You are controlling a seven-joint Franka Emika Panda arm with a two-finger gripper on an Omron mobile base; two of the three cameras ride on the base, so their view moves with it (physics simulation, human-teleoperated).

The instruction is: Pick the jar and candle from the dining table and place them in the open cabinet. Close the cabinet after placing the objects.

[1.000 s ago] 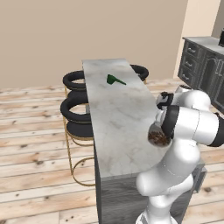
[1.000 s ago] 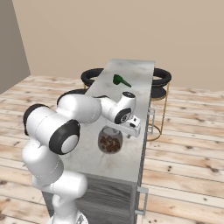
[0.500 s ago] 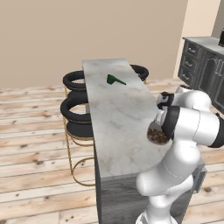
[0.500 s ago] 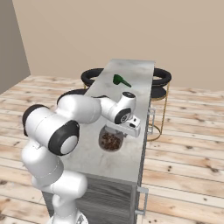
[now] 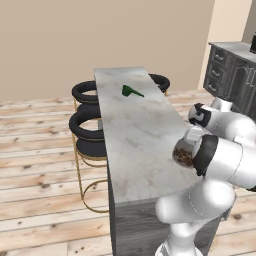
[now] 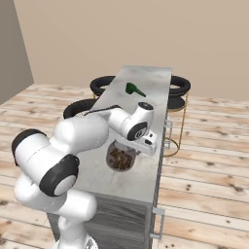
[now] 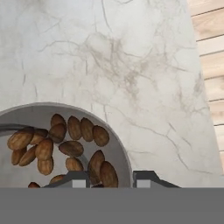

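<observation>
The jar [image 6: 120,156] is held slightly tilted just above the dining table [image 5: 135,125], its neck pointing up toward the hand, near the table's near end and toward the edge on the robot's right. Brown nuts [image 7: 72,148] are visible inside through the glass. The gripper [image 7: 111,176] is lowered over the jar from above, and its fingertips [image 7: 146,176] are drawn in on the jar's rim, one inside the mouth and one outside. A small green object [image 5: 131,91] lies well apart, toward the far end of the table. Black stools [image 5: 87,125] stand beside the table.
</observation>
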